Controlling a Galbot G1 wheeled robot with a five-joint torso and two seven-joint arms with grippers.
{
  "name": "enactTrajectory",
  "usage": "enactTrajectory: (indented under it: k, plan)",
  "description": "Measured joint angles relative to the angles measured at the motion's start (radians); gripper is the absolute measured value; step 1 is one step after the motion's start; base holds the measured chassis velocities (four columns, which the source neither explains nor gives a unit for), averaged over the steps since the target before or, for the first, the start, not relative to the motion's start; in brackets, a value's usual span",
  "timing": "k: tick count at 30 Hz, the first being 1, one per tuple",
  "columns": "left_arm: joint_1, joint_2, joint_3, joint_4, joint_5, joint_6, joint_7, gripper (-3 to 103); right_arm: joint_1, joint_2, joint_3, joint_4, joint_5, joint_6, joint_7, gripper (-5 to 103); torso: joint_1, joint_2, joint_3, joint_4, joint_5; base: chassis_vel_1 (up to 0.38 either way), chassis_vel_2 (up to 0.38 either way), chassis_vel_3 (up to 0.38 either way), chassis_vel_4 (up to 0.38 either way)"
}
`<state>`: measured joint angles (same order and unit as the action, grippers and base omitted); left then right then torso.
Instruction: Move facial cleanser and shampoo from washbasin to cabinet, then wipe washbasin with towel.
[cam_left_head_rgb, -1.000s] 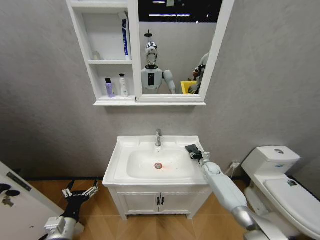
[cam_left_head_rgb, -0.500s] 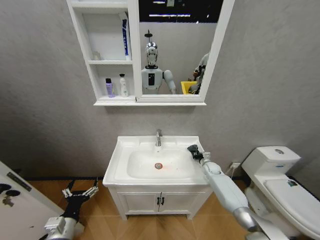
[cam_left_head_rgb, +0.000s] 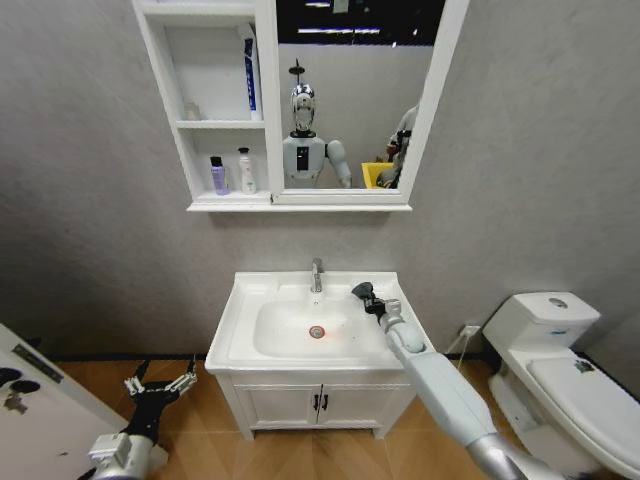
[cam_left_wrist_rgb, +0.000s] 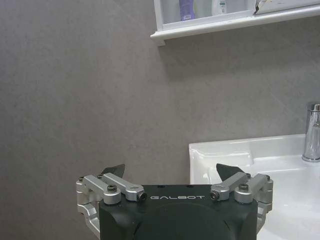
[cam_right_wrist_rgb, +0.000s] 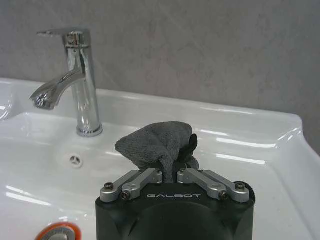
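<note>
My right gripper (cam_left_head_rgb: 366, 297) is shut on the dark grey towel (cam_right_wrist_rgb: 155, 144), holding it over the back right part of the white washbasin (cam_left_head_rgb: 250, 290), just right of the chrome faucet (cam_left_head_rgb: 317, 273). In the right wrist view the towel bunches up between the fingers, with the faucet (cam_right_wrist_rgb: 75, 80) close beside it. On the cabinet's (cam_left_head_rgb: 160, 60) lower shelf stand a purple bottle (cam_left_head_rgb: 217, 175) and a white bottle (cam_left_head_rgb: 245, 171). My left gripper (cam_left_head_rgb: 160, 385) hangs open to the left of the vanity, well above the floor; its open fingers (cam_left_wrist_rgb: 112, 172) face the wall and the washbasin's corner (cam_left_wrist_rgb: 220, 152).
A white toilet (cam_left_head_rgb: 560, 360) stands right of the vanity (cam_left_head_rgb: 320, 405). A mirror (cam_left_head_rgb: 350, 100) joins the cabinet. A blue-white tube (cam_left_head_rgb: 250, 75) stands on the upper shelf. A white panel (cam_left_head_rgb: 40, 410) sits at the lower left.
My right gripper has carried the towel leftward along the washbasin's back right rim toward the faucet. The left arm has not moved.
</note>
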<state>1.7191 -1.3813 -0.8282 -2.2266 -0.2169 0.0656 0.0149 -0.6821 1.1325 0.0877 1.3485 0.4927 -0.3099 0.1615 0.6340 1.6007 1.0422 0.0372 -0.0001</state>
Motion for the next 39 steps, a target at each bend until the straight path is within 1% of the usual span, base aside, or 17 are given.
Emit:
enactTrajectory:
  k: [1,5,7,9,16,19,22,29,34,36,39]
  plan:
    - [0.0,0.0,0.0,0.0,0.0,0.0,0.0,100,-0.012,0.001,-0.013,-0.006,-0.001,-0.008,0.01,8,0.0,0.0,0.0,-0.0003,0.0001,0.0,0.0,0.0,0.0]
    - [0.0,0.0,0.0,0.0,0.0,0.0,0.0,100,-0.014,0.011,-0.022,-0.06,-0.005,-0.018,0.027,8,0.0,0.0,0.0,-0.0005,0.0001,0.0,0.0,0.0,0.0]
    - [0.0,0.0,0.0,0.0,0.0,0.0,0.0,100,0.0,0.029,-0.017,-0.117,-0.006,-0.015,0.031,8,0.0,0.0,0.0,-0.0004,0.0002,0.0,0.0,0.0,0.0]
    - [0.0,0.0,0.0,0.0,0.0,0.0,0.0,100,0.014,0.039,-0.014,-0.151,-0.007,-0.013,0.031,8,0.0,0.0,0.0,0.0,0.0002,0.0,0.0,0.0,0.0]
    - [0.0,0.0,0.0,0.0,0.0,0.0,0.0,100,0.052,0.068,-0.014,-0.254,-0.004,-0.012,0.031,8,0.0,0.0,0.0,0.0,0.0001,0.0,0.0,0.0,0.0]
    - [0.0,0.0,0.0,0.0,0.0,0.0,0.0,100,0.086,0.098,-0.016,-0.341,-0.004,0.003,0.018,8,0.0,0.0,0.0,0.0001,-0.0001,0.0,0.0,0.0,0.0]
    - [0.0,0.0,0.0,0.0,0.0,0.0,0.0,100,0.094,0.109,-0.017,-0.36,0.0,0.004,0.014,8,0.0,0.0,0.0,0.0,-0.0001,0.0,0.0,0.0,0.0]
    - [0.0,0.0,0.0,0.0,0.0,0.0,0.0,100,0.148,0.162,-0.04,-0.462,0.084,-0.004,-0.004,8,0.0,0.0,0.0,-0.0004,-0.0001,0.0,0.0,0.0,0.0]
    - [0.0,0.0,0.0,0.0,0.0,0.0,0.0,100,0.187,0.193,-0.047,-0.539,0.109,-0.002,-0.022,8,0.0,0.0,0.0,0.0,-0.0003,0.0,0.0,0.0,0.0]
    - [0.0,0.0,0.0,0.0,0.0,0.0,0.0,100,0.209,0.21,-0.055,-0.586,0.13,0.003,-0.041,8,0.0,0.0,0.0,-0.0002,-0.0003,0.0,0.0,0.0,0.0]
    - [0.0,0.0,0.0,0.0,0.0,0.0,0.0,100,0.224,0.222,-0.06,-0.612,0.142,0.004,-0.056,8,0.0,0.0,0.0,-0.0005,-0.0003,0.0,0.0,0.0,0.0]
